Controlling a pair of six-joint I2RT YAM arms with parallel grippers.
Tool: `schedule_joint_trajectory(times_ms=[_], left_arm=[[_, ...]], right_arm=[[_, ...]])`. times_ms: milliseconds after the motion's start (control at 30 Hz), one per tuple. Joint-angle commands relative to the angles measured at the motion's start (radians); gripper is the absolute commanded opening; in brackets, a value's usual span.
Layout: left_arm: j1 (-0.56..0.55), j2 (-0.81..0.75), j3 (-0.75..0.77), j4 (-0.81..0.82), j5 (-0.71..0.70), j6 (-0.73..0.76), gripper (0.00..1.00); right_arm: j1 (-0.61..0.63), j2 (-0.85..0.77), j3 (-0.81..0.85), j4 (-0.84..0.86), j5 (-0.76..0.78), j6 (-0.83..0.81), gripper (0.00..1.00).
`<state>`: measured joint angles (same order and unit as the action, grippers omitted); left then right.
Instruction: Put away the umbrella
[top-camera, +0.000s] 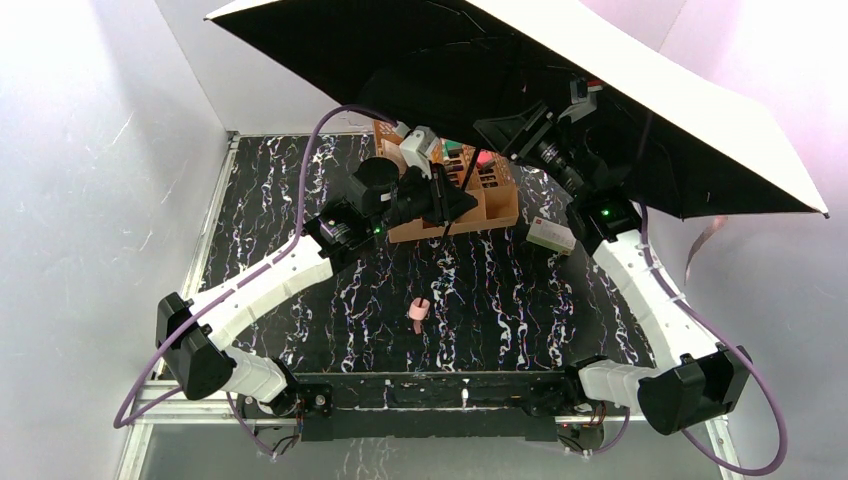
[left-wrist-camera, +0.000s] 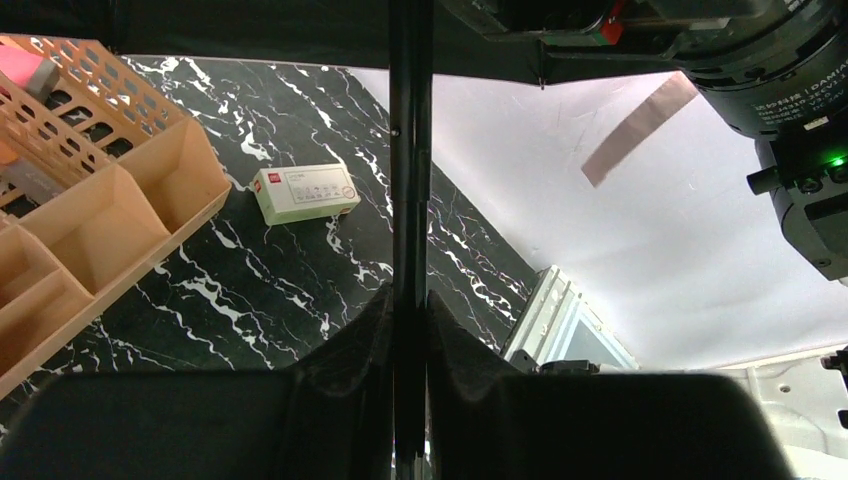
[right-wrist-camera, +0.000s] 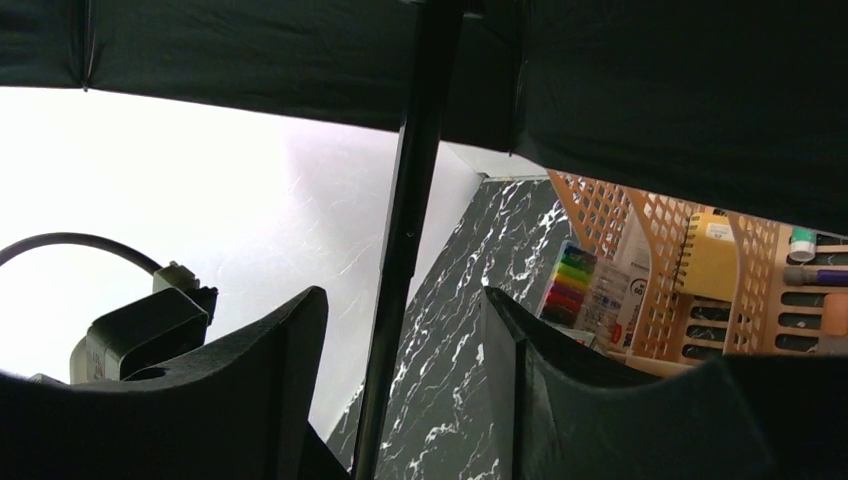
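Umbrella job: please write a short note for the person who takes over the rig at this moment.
Grippers: the left gripper is shut on the shaft. The right gripper is open, with its fingers on either side of the shaft nearer the canopy, not clamping.
Things: the umbrella is fully open and held tilted above the table, over the orange organiser.
Done: only the hold on the shaft.
Left: collapse the canopy, fold it, put it away.

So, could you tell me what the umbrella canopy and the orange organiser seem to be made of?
The black and pale pink folding umbrella: canopy seems thin matte fabric, stretched taut. The orange lattice desk organiser: probably moulded plastic, smooth, evenly coloured, with slight sheen.
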<state>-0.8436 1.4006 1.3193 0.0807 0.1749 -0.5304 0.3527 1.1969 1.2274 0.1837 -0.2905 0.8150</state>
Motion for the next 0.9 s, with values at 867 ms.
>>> schedule_joint_trajectory(times_ms=[867], left_arm=[[0.004, -0.035, -0.009, 0.040, -0.045, -0.004, 0.00]], right_arm=[[-0.151, 0.157, -0.135, 0.854, -0.081, 0.382, 0.79]])
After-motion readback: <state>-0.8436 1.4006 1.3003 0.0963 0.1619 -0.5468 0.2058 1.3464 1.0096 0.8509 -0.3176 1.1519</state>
